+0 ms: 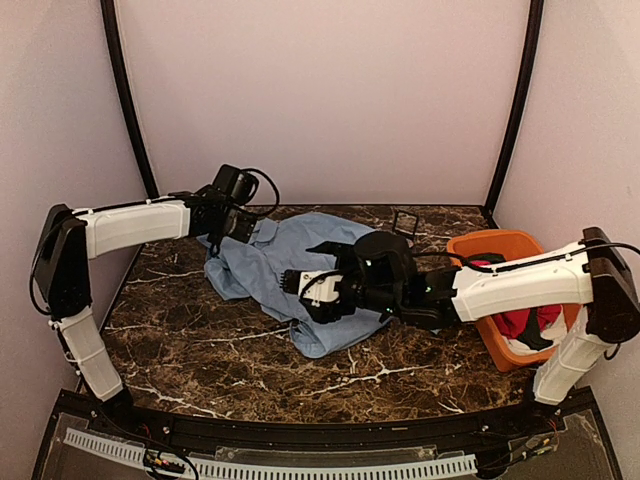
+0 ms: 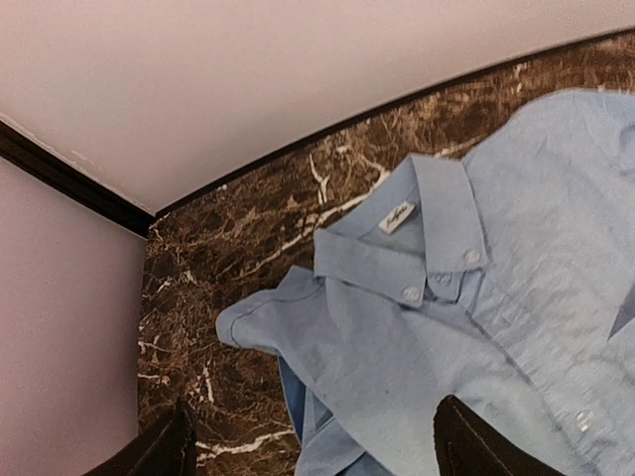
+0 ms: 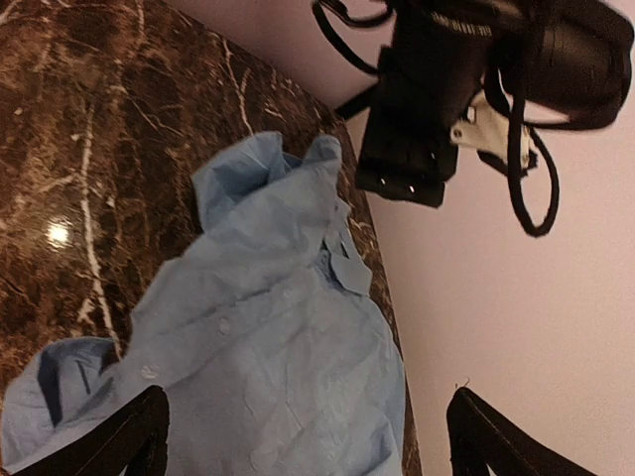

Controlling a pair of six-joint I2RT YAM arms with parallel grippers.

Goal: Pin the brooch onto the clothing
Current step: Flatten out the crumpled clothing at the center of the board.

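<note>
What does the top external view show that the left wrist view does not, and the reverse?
Only the top external view shows both arms, the right gripper over the light blue shirt, and the orange basket holding a red garment at the table's right side. Only the left wrist view shows the collar label, a collar button, and that the left gripper stands open above the cloth. Both show the light blue shirt lying crumpled on the marble table. No brooch can be made out in either.
</note>
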